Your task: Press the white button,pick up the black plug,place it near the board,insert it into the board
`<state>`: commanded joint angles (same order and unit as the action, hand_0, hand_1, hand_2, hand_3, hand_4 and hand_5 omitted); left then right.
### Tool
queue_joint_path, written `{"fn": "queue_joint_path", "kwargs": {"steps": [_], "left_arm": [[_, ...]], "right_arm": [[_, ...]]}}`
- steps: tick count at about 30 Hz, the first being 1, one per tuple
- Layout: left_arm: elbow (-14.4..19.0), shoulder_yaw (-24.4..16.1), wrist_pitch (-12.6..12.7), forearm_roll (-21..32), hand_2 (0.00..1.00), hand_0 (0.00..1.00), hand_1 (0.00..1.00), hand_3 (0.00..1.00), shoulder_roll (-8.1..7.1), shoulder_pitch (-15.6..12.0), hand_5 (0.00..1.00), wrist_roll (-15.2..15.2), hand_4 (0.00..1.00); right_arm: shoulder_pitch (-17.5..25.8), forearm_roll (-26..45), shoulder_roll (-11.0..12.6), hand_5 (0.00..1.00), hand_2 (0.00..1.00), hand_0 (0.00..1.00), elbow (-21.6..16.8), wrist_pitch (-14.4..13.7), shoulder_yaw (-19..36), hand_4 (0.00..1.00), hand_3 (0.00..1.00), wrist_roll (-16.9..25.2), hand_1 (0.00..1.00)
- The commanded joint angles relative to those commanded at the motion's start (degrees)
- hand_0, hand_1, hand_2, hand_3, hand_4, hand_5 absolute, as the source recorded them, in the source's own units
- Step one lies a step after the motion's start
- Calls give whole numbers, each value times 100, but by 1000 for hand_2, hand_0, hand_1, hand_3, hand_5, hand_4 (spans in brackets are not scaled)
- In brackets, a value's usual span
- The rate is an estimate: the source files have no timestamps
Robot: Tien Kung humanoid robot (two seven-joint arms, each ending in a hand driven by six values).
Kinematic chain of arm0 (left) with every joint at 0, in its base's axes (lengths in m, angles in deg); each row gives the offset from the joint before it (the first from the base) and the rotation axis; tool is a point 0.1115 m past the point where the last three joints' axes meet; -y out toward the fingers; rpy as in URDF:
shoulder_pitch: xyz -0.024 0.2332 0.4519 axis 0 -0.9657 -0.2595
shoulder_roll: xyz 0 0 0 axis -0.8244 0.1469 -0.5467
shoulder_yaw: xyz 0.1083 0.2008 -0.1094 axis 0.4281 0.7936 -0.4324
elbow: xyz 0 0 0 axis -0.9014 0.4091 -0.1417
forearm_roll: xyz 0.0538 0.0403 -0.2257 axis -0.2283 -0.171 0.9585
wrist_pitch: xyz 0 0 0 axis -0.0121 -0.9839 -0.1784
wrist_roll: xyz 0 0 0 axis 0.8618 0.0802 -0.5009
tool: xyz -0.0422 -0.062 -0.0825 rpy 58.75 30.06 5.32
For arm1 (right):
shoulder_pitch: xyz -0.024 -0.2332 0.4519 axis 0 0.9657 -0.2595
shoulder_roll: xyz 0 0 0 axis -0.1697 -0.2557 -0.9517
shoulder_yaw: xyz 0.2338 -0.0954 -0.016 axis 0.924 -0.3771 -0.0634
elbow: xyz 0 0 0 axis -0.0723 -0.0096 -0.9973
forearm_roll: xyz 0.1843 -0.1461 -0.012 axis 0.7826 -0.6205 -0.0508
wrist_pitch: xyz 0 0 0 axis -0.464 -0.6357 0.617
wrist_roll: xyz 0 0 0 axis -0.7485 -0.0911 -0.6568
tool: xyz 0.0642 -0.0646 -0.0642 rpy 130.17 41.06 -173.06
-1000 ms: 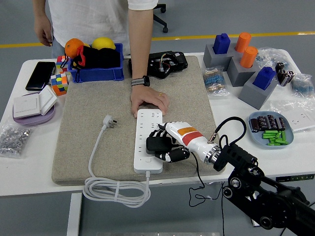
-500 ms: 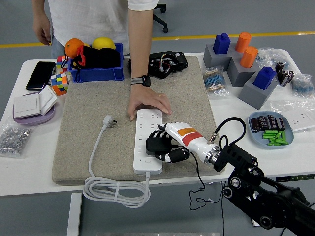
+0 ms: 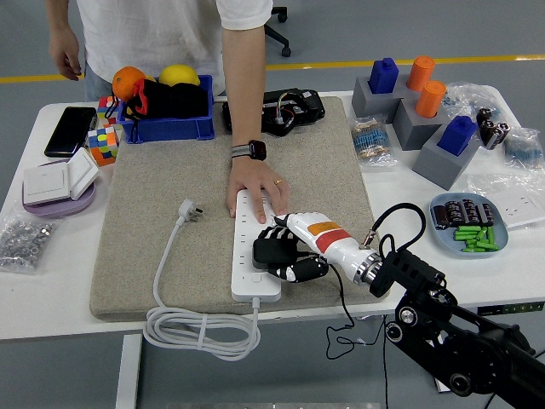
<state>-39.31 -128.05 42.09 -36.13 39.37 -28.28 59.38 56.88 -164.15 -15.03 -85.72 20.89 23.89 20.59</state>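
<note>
Head view: person's hand has slid onto the power strip, bracing it; right hand grips the black plug, enabling insertion.

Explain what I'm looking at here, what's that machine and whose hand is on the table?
This is one picture from a camera high on a humanoid robot, looking down over its white table. The black arm coming in from the right ends in the robot hand, which grips a black plug over a white power strip lying on a grey mat. A person stands across the table; the person's hand presses on the strip's far end. Batteries, blocks and a phone lie around.
</note>
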Motion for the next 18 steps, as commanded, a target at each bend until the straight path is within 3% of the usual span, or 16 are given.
{"fn": "queue_joint_path", "kwargs": {"steps": [1, 2, 7, 8, 18], "left_arm": [[0, 1, -1, -1, 497, 474, 498, 584, 0, 1, 268, 1, 565], [0, 2, -1, 0, 498, 475, 498, 585, 0, 1, 268, 0, 565], [0, 7, -1, 6, 498, 475, 498, 585, 3, 0, 268, -2, 565], [0, 6, -1, 5, 498, 474, 498, 584, 3, -1, 268, -1, 565], [0, -4, -3, -12, 498, 474, 499, 584, -2, 6, 268, 1, 565]], "right_arm": [[1, 8, 0, 2, 557, 460, 3, 9, -4, 904, 598, -2, 511], [1, 11, 0, 123, 624, 560, 4, 14, -6, 998, 664, -3, 627], [3, 56, -4, 123, 624, 560, 14, 64, -13, 998, 664, 2, 627], [2, 65, -5, 286, 713, 699, 12, 65, -11, 998, 754, 7, 732], [-14, 95, -8, 328, 760, 759, 16, 90, 15, 998, 793, 50, 782]]}}
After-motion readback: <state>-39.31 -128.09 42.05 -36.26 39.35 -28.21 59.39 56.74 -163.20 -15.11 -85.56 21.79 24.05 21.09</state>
